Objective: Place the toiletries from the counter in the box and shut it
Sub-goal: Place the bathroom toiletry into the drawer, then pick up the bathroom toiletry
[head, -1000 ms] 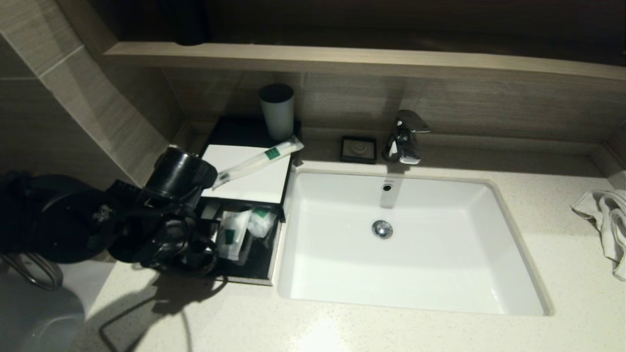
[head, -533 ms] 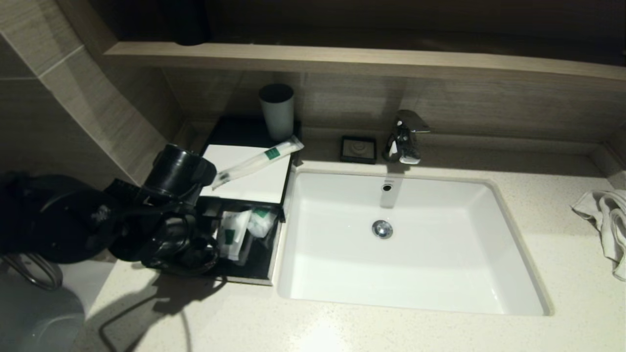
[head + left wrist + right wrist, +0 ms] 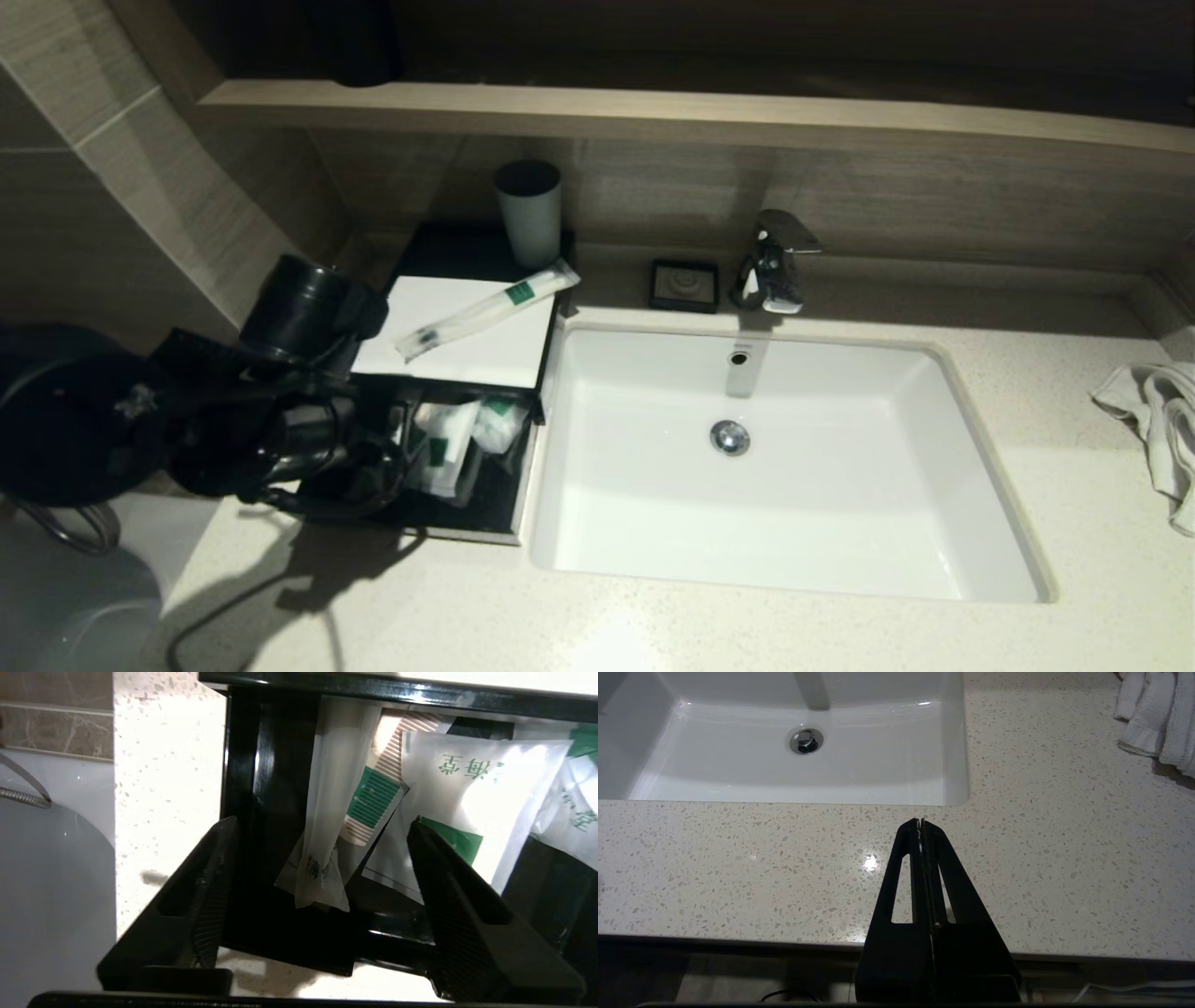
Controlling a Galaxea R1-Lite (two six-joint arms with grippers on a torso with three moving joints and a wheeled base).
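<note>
The black box (image 3: 485, 534) stands left of the sink, its white lid (image 3: 485, 359) slid back so the front part is open. Several white-and-green toiletry packets (image 3: 448, 446) lie inside; they also show in the left wrist view (image 3: 467, 793). A long toothbrush packet (image 3: 485, 310) lies on top of the lid. My left gripper (image 3: 378, 467) is open and empty at the box's front left corner; in the left wrist view (image 3: 322, 821) its jaws straddle the box's left wall (image 3: 261, 788). My right gripper (image 3: 920, 822) is shut and empty, parked over the counter's front edge.
The white sink (image 3: 934, 353) fills the middle of the counter, with a faucet (image 3: 773, 261) and a black soap dish (image 3: 684, 285) behind it. A grey cup (image 3: 528, 213) stands on the back of the box. A white towel (image 3: 1158, 420) lies at the right. A tiled wall is close on the left.
My left arm has drawn back to the left, away from the lid, uncovering the near end of the toothbrush packet. The packet and the box have not moved.
</note>
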